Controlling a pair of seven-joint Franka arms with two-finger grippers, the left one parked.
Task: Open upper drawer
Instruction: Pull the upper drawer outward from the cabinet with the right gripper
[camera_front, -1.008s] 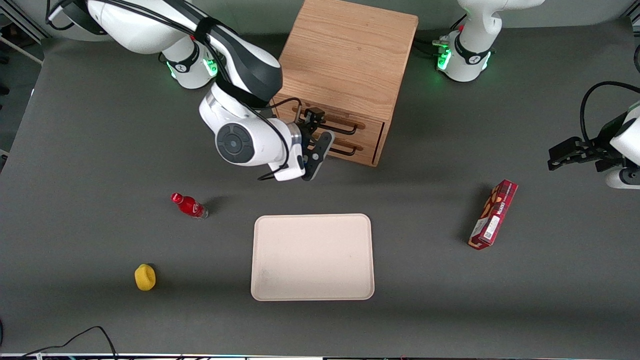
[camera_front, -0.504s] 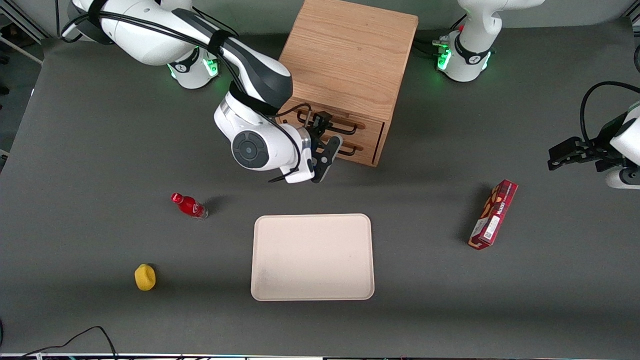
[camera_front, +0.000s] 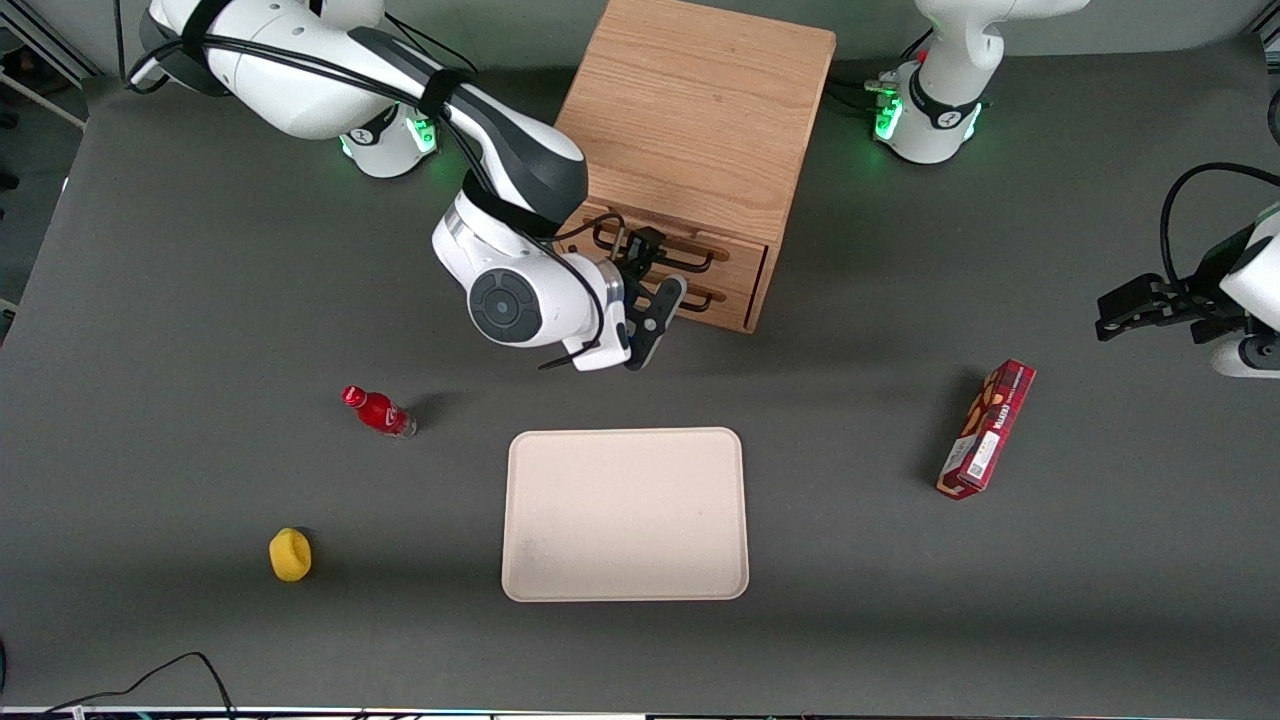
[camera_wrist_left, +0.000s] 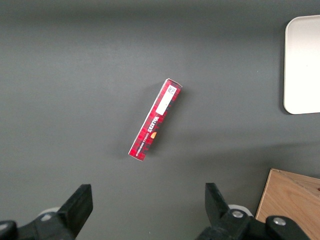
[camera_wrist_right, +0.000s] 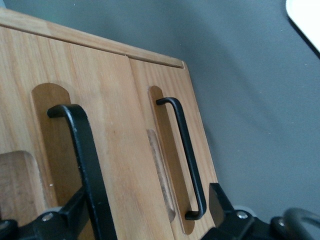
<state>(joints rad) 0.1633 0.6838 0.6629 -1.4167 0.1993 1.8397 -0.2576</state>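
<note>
While my gripper (camera_front: 652, 275) hangs spread around the black handle (camera_wrist_right: 82, 165) of the upper drawer (camera_front: 690, 245), just in front of the oak cabinet (camera_front: 695, 110), nothing is clamped yet; the drawer sits flush, so closing and pulling remain.

Overhead front camera and close right wrist camera share the cabinet (camera_front: 700, 130).

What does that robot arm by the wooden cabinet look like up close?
The working arm is glossy white with dark grey joint bands, black cables strapped along it and a green light at its base. Its gripper, in front of the cabinet's drawers, is black.
</note>
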